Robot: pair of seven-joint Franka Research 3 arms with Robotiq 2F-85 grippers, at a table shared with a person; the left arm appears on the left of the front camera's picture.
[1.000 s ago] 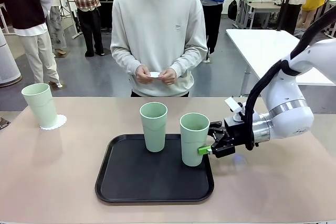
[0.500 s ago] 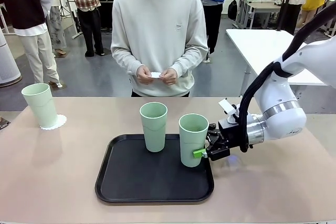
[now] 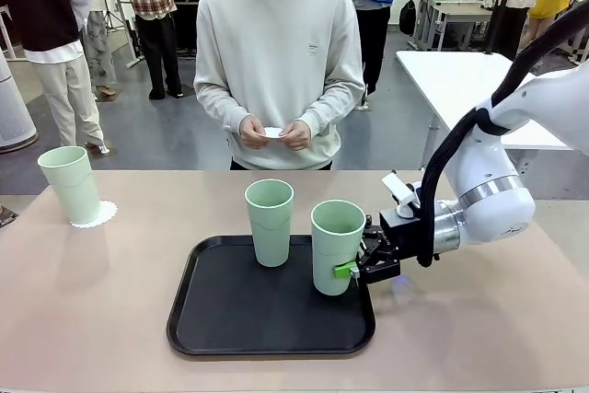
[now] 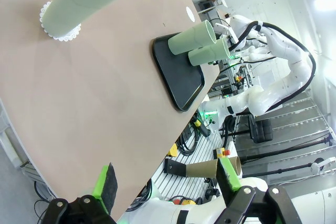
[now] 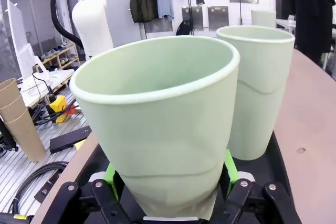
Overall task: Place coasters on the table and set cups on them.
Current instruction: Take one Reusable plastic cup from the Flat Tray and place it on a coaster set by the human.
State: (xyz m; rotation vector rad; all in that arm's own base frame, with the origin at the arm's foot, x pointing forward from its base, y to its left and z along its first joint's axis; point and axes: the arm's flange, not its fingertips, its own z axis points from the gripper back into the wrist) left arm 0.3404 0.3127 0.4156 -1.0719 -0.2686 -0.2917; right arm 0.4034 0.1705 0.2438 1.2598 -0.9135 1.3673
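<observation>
Right gripper (image 3: 343,270) has slid in from the right and now pinches the nearer cup (image 3: 337,232), nudging it slightly left on the black tray (image 3: 271,324).
Its green pads press low on both sides of this pale mint tumbler, whose wall creases inward under the squeeze in the right wrist view; it stands upright near the tray's right edge. A second cup (image 3: 269,218) stands just beside it toward the tray's far rim, the two apart. The third cup (image 3: 70,181) sits on a lacy white coaster (image 3: 99,215) at the tan table's (image 3: 101,310) far left. The person's hands (image 3: 273,132) hold a small white piece unchanged. In the left wrist view the left gripper (image 4: 167,177) hangs spread wide off the table edge.
</observation>
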